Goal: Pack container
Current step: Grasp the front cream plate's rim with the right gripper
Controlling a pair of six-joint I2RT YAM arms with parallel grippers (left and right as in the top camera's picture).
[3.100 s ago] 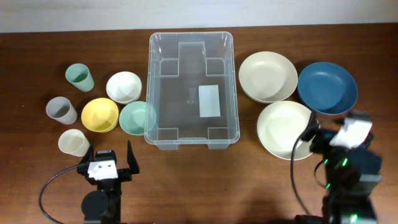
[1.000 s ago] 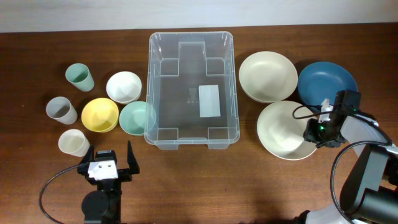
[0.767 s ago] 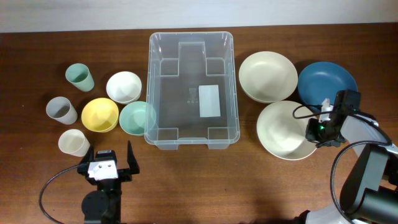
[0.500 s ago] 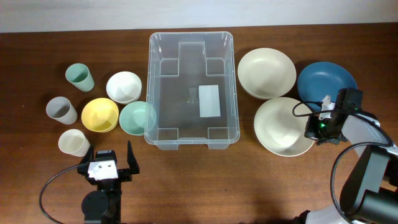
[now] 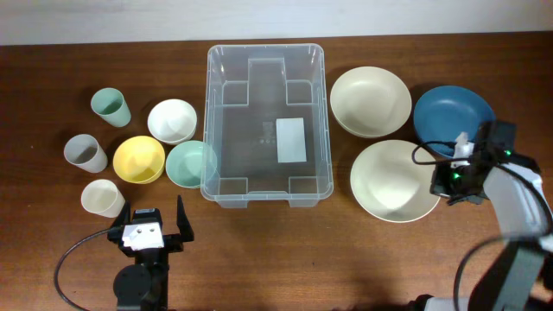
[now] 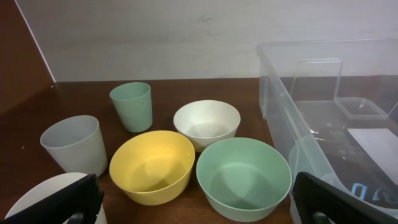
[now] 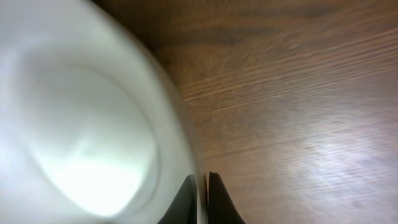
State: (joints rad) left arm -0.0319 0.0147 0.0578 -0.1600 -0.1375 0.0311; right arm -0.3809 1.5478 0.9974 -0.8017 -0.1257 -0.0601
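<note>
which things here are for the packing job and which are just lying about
Job: container, near cream bowl in right hand, far cream bowl, blue bowl, three small bowls, three cups.
Lying about: nothing clearly; left hand idle, open.

Upper left: pale green plastic cup (image 6: 131, 106), upright on the brown wooden table (image 6: 186, 90).
Left edge: light grey plastic cup (image 6: 73, 144), upright.
Centre: small white round bowl (image 6: 206, 124); below it, round yellow bowl (image 6: 152, 166) and mint-green round bowl (image 6: 244, 178) side by side.
Right: large clear plastic rectangular container (image 6: 311, 118), white label (image 6: 376, 146) on its floor, the mint-green bowl just beside its wall.
Lower corners: left gripper (image 6: 196, 190), black fingers (image 6: 339, 202) spread wide.
</note>
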